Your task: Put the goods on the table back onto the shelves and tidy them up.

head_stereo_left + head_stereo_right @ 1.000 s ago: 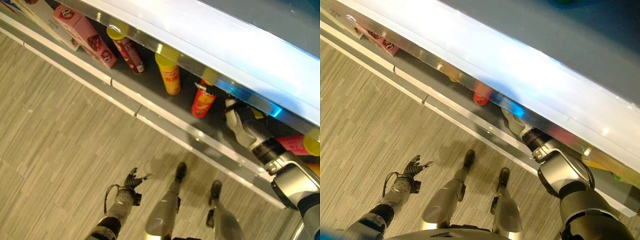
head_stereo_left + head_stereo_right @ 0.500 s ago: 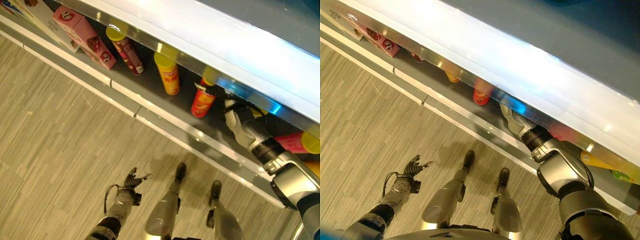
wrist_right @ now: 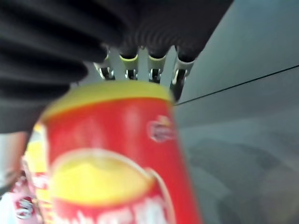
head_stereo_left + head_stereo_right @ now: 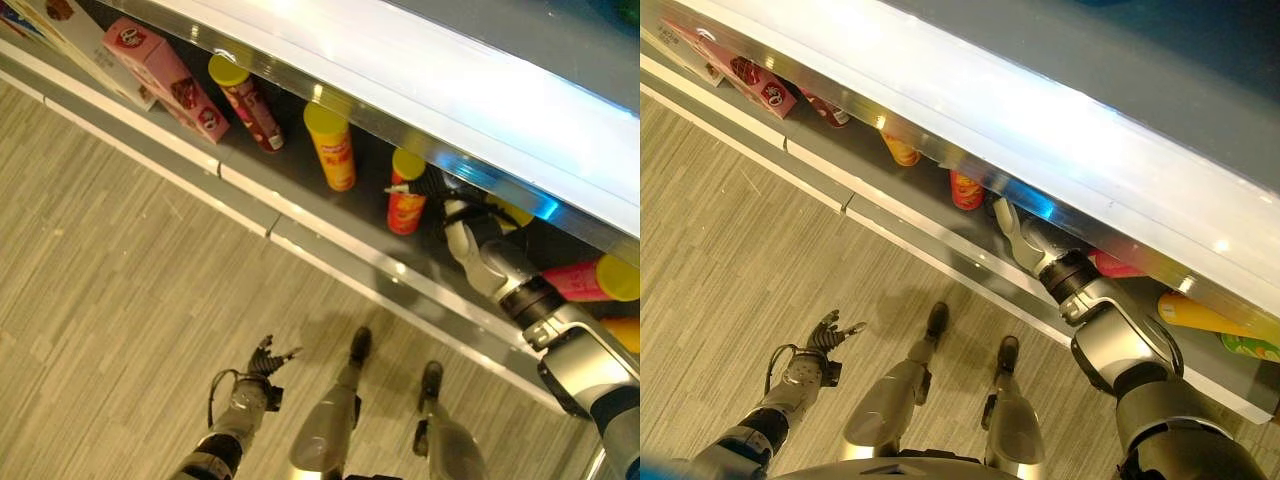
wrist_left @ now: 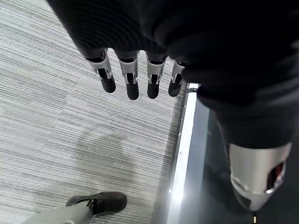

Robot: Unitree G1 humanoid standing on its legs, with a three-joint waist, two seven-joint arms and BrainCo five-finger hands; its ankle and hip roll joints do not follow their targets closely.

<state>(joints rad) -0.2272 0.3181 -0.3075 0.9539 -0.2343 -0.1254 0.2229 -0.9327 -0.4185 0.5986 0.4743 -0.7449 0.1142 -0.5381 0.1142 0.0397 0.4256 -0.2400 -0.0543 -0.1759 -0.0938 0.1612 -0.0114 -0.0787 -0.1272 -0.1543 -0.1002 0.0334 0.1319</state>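
A: Looking for the red can (image 4: 405,205)?

B: Found upright on the dark bottom shelf (image 4: 300,195), under the bright upper ledge, just beside a yellow can (image 4: 335,150) and well apart from the pink boxes (image 4: 165,80).

A: And held by the right hand (image 4: 472,232)?

B: Hard to call held. Pictured hard against the can, straight fingers (image 3: 180,86) reaching past its yellow lid, not curled round it.

A: And the left hand (image 4: 262,360)?

B: Hanging low over the striped floor (image 4: 100,250), loosely spread, carrying nothing.

A: Any guess at the handling?

B: Likely light and stiff in the wall, smooth enough to slip, tall enough to tip at a nudge near the lid. Best taken round the middle of the body, thumb opposite fingers, never by the lid alone. Best squared up gently in line with its neighbours
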